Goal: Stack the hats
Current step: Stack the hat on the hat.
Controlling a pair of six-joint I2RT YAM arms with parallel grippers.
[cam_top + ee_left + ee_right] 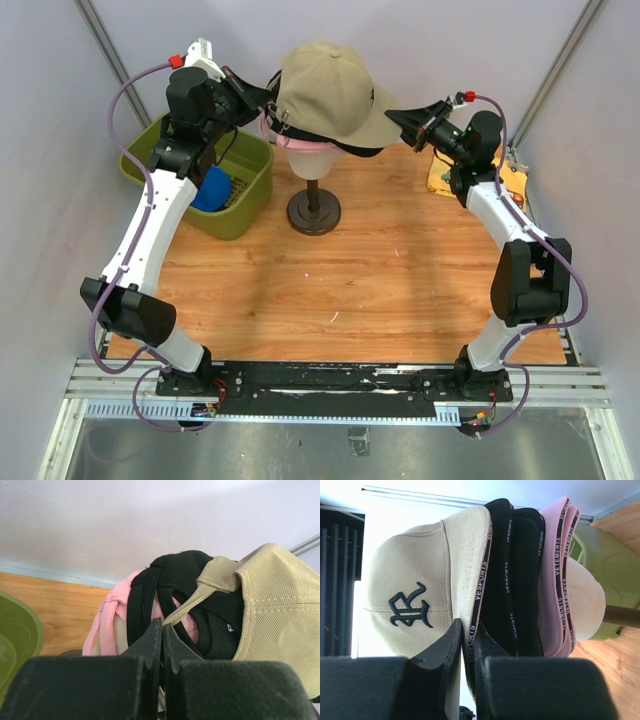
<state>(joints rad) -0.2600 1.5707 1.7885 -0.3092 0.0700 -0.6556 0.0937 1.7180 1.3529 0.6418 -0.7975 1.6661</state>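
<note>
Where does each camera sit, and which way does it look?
Top: above and behind the robot, looking down on the table; left arm and right arm show.
Left wrist: on the left arm, facing the hats' back straps; its shut left claw shows.
Right wrist: on the right arm, facing the hats' brim side; its right claw pinches the beige hat.
Shared: both wrist views see that beige hat, the pink hat and black hats.

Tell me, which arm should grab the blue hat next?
Left, probably: the blue hat lies in the green bin on its side; the right pincer is opposite, at the beige hat.
</note>
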